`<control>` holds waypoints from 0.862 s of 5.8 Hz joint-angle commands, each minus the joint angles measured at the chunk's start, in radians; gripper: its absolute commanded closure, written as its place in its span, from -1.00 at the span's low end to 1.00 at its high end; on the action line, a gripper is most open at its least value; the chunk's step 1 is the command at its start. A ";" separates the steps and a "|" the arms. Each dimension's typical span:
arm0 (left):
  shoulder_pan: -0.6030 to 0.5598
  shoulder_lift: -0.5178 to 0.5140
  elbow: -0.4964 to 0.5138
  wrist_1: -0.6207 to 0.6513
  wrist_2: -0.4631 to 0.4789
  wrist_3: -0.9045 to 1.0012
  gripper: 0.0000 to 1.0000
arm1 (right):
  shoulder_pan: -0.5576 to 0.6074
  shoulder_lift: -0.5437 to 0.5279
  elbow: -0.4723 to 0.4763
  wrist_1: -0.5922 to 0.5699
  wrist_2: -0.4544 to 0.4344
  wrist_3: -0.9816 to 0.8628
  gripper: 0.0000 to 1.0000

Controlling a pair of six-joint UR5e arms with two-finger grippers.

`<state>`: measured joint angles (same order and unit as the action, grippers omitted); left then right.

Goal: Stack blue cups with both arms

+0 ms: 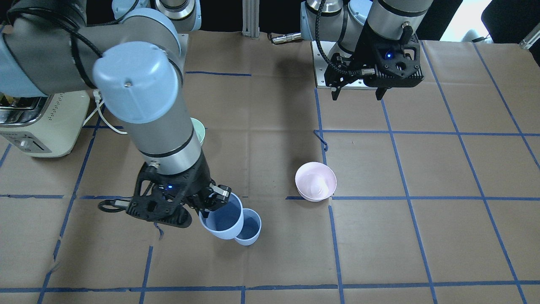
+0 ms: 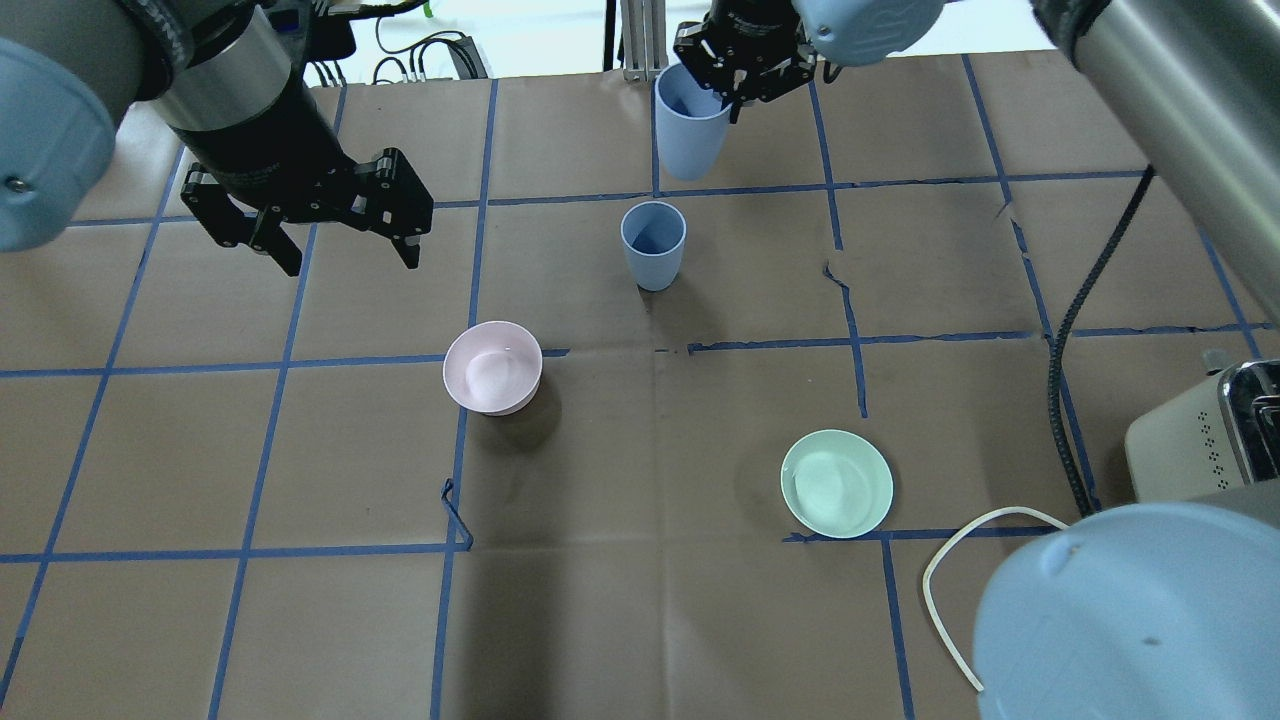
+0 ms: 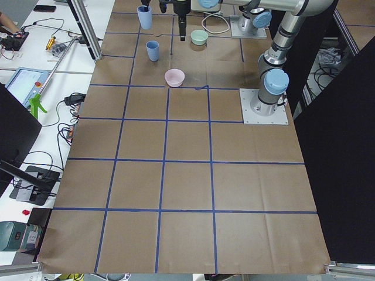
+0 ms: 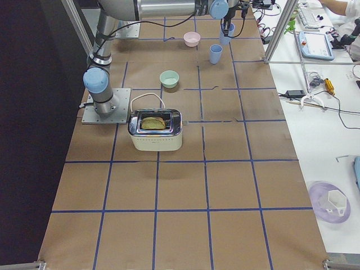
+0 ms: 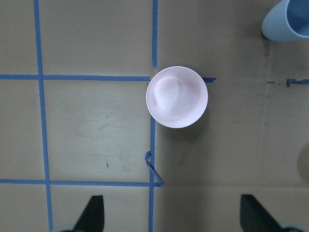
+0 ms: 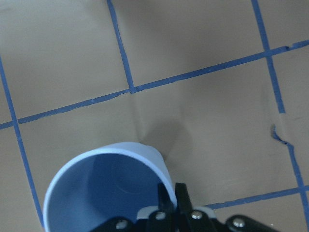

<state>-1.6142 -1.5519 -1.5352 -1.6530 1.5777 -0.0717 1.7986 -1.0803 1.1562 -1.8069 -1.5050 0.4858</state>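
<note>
Here the right gripper pinches one blue cup aloft at top centre, probably next needing alignment over the other cup standing just below, while the left gripper hangs wide open.

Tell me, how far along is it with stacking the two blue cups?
Done: the right pincer grips one blue cup by its rim. In hand: that cup is held close to the other blue cup, which stands upright on the table; they are not nested. Left: lowering one into the other. The left pincer hangs open and empty.
</note>
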 commanded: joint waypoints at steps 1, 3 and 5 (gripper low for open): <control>0.002 0.001 0.000 -0.002 0.001 0.003 -0.97 | 0.027 0.029 0.013 -0.020 0.002 0.036 0.82; -0.003 0.000 0.003 -0.001 0.002 0.006 -0.97 | 0.027 0.034 0.071 -0.050 -0.007 0.027 0.82; -0.001 0.003 0.004 -0.001 -0.001 0.006 -0.97 | 0.027 0.037 0.120 -0.089 0.002 0.027 0.82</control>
<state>-1.6154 -1.5501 -1.5315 -1.6537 1.5791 -0.0661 1.8254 -1.0426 1.2482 -1.8845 -1.5093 0.5126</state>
